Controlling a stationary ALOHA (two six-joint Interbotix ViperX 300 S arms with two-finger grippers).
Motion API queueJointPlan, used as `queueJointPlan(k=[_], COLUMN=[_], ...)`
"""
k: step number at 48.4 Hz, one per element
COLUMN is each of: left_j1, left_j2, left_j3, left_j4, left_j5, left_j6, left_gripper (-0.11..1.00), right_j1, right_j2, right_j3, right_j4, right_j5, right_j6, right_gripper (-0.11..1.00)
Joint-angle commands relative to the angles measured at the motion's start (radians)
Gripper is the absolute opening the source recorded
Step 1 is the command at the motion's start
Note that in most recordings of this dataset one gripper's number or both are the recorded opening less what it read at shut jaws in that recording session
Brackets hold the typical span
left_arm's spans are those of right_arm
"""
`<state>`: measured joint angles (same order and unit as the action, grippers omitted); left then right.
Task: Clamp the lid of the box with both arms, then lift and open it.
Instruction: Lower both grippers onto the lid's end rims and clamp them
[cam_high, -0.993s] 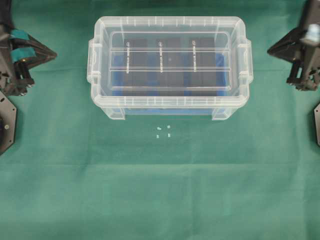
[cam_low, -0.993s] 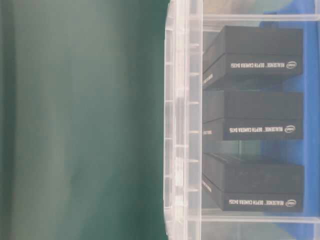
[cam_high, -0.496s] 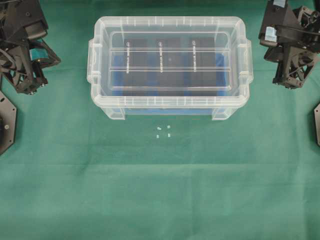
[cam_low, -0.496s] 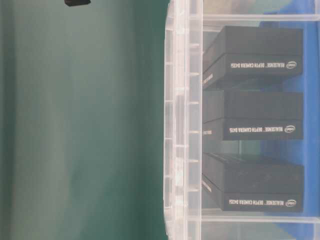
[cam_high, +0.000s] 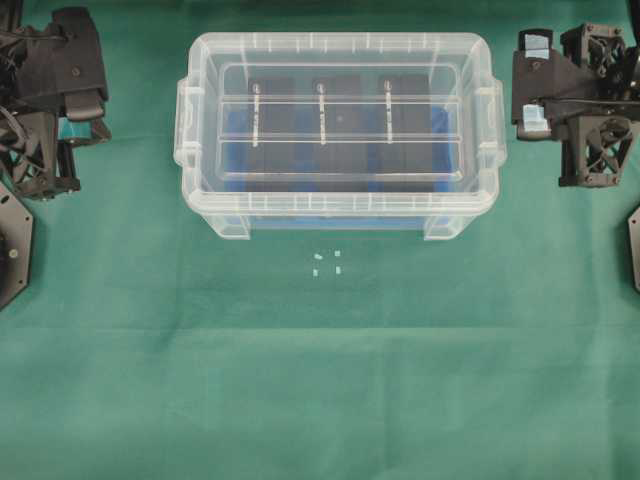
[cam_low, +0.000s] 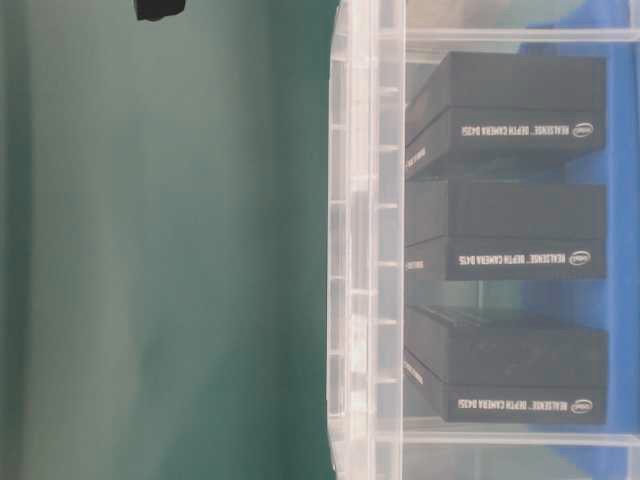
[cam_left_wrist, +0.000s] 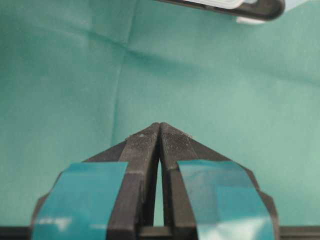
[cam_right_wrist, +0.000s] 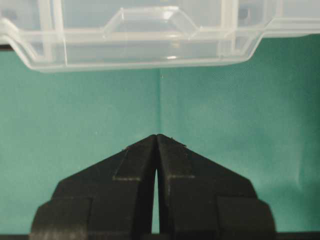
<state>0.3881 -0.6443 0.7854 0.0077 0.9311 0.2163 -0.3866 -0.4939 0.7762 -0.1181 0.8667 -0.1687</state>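
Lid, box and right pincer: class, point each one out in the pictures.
Lid (cam_high: 340, 120): overhead view, its ribbed centre.
Box (cam_high: 232, 226): overhead view, its front left foot.
Right pincer (cam_right_wrist: 157, 137): right wrist view, where its shut tips meet.

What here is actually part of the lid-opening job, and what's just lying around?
Part of the job:
lid
box
left gripper
right gripper

Just lying about:
small white bits on the green cloth
three black slabs inside the box
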Motion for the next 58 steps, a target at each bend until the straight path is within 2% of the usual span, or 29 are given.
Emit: queueJointPlan(k=[1,20,35,58], left_j1=[-0.006,-0.006,-0.008,-0.029], left_j2=[0.006,0.087,0.216,0.376], left_j3=[-0.029,-0.078,-0.169,-0.291], left_j4=[0.003,0.003,0.003,0.002], left_j5=[0.002,-0.003,-0.006,0.038], left_j6=[0.002,0.002,0.011,0.034], left_gripper=[0.01,0.01,0.01,0.01], right_j1=[0.003,0.003,0.015,0.04], right_j2=[-0.008,0.0,0.054,0.124], right_j3=[-0.028,-0.034,-0.081,-0.143], right_j4=[-0.003,0.003,0.025,0.025], right_j5=[0.003,-0.002,0.0,-0.008], right_j6=[0.0,0.012,0.025,0.014], right_gripper=[0.0,0.0,0.0,0.0])
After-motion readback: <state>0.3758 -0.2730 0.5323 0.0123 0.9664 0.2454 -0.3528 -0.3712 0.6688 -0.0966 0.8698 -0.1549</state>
